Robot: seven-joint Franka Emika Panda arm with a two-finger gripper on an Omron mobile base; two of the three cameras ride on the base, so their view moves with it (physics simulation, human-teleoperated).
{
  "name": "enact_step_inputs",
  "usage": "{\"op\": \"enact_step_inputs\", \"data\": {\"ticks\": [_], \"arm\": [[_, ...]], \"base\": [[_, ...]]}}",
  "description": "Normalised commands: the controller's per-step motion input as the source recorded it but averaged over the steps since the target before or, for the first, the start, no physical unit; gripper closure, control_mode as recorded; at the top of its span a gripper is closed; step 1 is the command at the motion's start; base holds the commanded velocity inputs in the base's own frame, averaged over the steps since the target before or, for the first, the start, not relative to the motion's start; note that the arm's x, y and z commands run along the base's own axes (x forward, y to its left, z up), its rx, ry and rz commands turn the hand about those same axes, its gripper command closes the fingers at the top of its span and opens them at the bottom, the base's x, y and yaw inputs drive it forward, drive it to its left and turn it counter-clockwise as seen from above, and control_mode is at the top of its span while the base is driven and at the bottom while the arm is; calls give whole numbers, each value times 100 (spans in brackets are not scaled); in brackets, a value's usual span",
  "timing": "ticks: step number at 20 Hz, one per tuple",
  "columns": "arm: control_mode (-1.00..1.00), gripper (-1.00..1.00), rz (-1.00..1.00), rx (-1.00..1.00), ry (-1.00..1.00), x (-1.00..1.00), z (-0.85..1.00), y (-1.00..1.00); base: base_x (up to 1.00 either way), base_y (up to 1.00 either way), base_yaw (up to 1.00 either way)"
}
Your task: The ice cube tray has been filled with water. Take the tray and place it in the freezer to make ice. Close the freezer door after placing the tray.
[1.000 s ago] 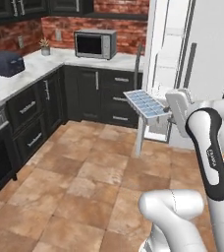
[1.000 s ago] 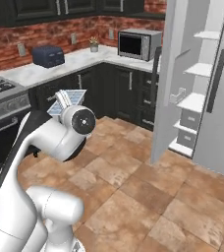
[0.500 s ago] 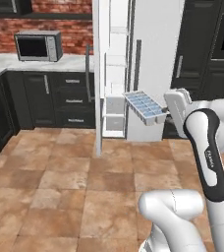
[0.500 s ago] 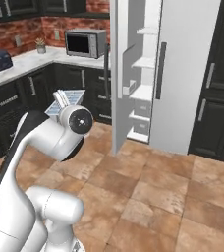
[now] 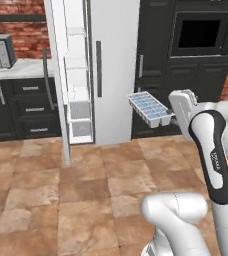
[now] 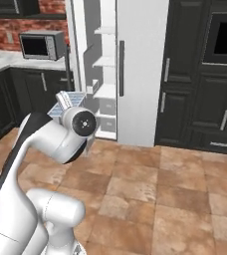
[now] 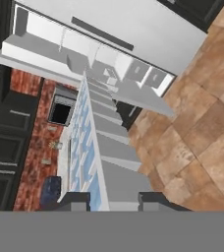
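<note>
We're in a dark-cabinet kitchen with a brown tiled floor point(image 5: 61, 200) and a red brick back wall, and the light grey fridge stands straight ahead. To the left there's a microwave point(image 6: 40, 45) on the pale counter point(image 5: 16, 70), and to the right a built-in black oven point(image 5: 202, 34) set in tall dark cabinets. The freezer point(image 6: 104, 89) is open, so we can see its white shelves and a couple of drawers at the bottom. The freezer door point(image 5: 58, 85) is swung out toward us and we're seeing it almost edge-on, with its dark bar handle point(image 5: 46, 80) on the outside. The plain grey door point(image 5: 113, 65) next to it is closed. Nothing sits on the floor between us and the open compartment, but that door edge sticks out on the left side of the opening. The arm is bent up with the wrist held about chest height, reaching forward and a bit left. The gripper point(image 7: 113, 199) is clamped on the near end of the ice cube tray point(image 5: 149, 108), one dark finger on each side of it. The tray is held up in the air, well apart from the freezer shelves, tilted a little, with the water point(image 5: 151, 106) showing pale blue in its two rows of cells.
</note>
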Motion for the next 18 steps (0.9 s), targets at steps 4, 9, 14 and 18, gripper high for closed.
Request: {"op": "enact_step_inputs", "data": {"ticks": [4,9,14,18], "arm": [[100,100,0,0,0,0,0,0],[100,100,0,0,0,0,0,0],[100,100,0,0,0,0,0,0],[100,100,0,0,0,0,0,0]], "base": [[24,0,-23],[60,5,-8],[88,4,0],[83,8,0]]}}
